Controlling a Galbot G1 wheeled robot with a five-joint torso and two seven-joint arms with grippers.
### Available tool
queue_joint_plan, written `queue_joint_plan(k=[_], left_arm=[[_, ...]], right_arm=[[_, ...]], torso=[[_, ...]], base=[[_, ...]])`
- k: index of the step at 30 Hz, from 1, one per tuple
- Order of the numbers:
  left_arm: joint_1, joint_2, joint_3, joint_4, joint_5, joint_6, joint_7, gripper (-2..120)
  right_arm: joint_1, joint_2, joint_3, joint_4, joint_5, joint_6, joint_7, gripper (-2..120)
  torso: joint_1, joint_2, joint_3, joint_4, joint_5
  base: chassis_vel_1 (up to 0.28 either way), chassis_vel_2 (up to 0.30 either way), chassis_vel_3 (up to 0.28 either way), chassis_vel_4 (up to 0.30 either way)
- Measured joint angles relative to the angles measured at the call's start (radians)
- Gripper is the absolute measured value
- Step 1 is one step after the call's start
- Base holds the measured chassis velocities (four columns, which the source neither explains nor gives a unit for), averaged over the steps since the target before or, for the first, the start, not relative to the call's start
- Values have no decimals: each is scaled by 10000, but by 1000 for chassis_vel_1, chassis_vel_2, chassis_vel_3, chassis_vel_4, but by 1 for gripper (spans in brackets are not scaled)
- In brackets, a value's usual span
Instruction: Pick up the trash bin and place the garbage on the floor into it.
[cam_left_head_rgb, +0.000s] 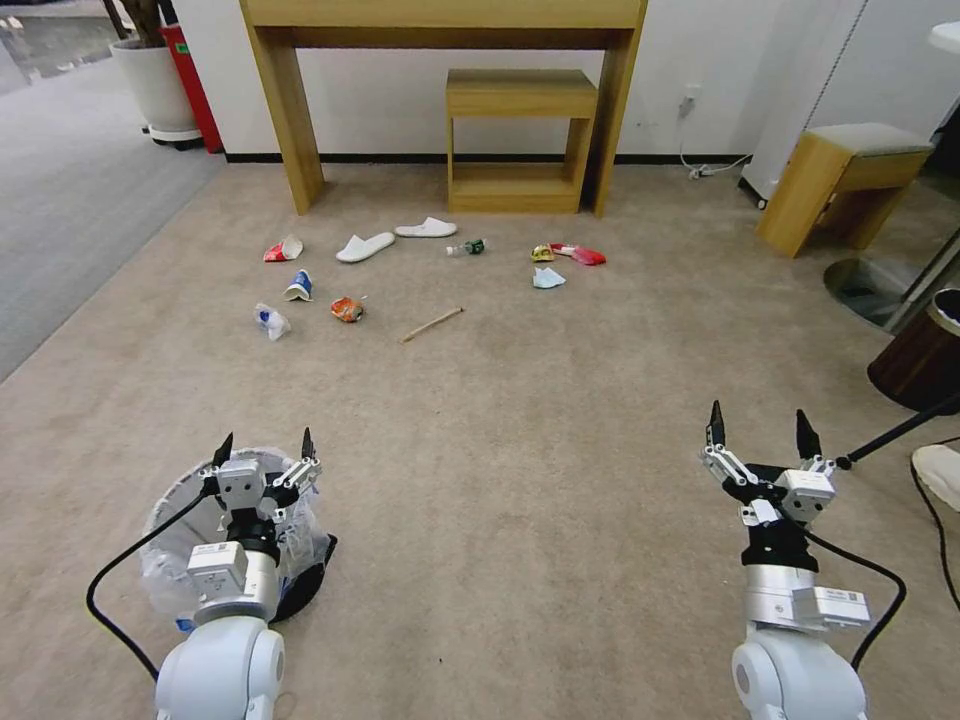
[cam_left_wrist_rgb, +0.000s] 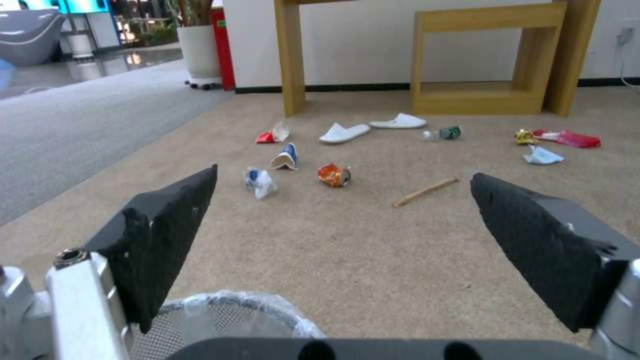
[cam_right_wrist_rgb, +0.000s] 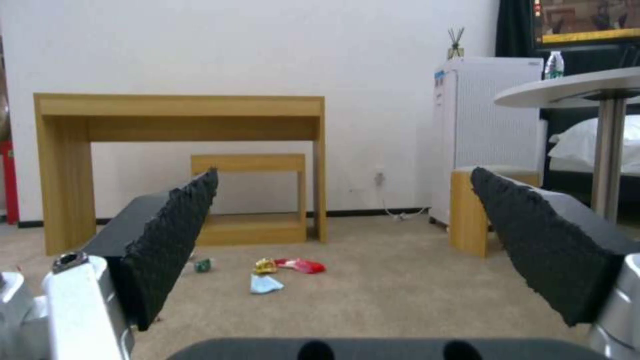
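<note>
Floor: beige-tan carpet (cam_left_head_rgb: 520, 430), seen from the robot's head looking forward and down.
Landmark: a tall wooden counter (cam_left_head_rgb: 440, 30) against the white far wall, with a small open wooden shelf unit (cam_left_head_rgb: 518, 140) standing under it.
Trash bin: small black bin (cam_left_head_rgb: 300, 585) lined with crinkled clear plastic, on the carpet well short of the counter, close to the robot, partly hidden by the left arm.
Left tool (cam_left_head_rgb: 264, 448): hangs just above the bin's far rim, fingers spread wide, holding nothing; its wrist view shows the bag-covered rim (cam_left_wrist_rgb: 227, 305) right below it.
Right tool (cam_left_head_rgb: 761, 428): hangs over bare carpet, as far from the counter as the left one, fingers spread wide, empty.
Garbage: scattered on the carpet in front of the counter, well apart from the bin.
Before the counter's left leg: a red-white cup (cam_left_head_rgb: 283, 250), blue-white cup (cam_left_head_rgb: 298, 286), crumpled clear bottle (cam_left_head_rgb: 271, 321), orange can (cam_left_head_rgb: 347, 309).
Before the counter's opening: two white slippers (cam_left_head_rgb: 365, 247), a small bottle (cam_left_head_rgb: 466, 247), a wooden stick (cam_left_head_rgb: 432, 324) lying nearer the robot.
Before the counter's right leg: a yellow wrapper (cam_left_head_rgb: 542, 253), red wrapper (cam_left_head_rgb: 586, 256), pale crumpled paper (cam_left_head_rgb: 547, 278).
In the way: open carpet lies between both tools and the litter.
Other things: white planter (cam_left_head_rgb: 155, 85) left of the counter; wooden stool (cam_left_head_rgb: 845, 180) and brown wood-pattern bin (cam_left_head_rgb: 925, 360) to its right.
</note>
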Motion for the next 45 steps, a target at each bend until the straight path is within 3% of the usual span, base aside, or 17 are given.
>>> queue_joint_plan(k=[45], left_arm=[[-18, -45, -5, 100, -3, -69, 17, 100]], right_arm=[[90, 194, 0, -168, -376, 257, 34, 98]], torso=[[0, 0, 0, 0, 0]], base=[[0, 0, 0, 0]])
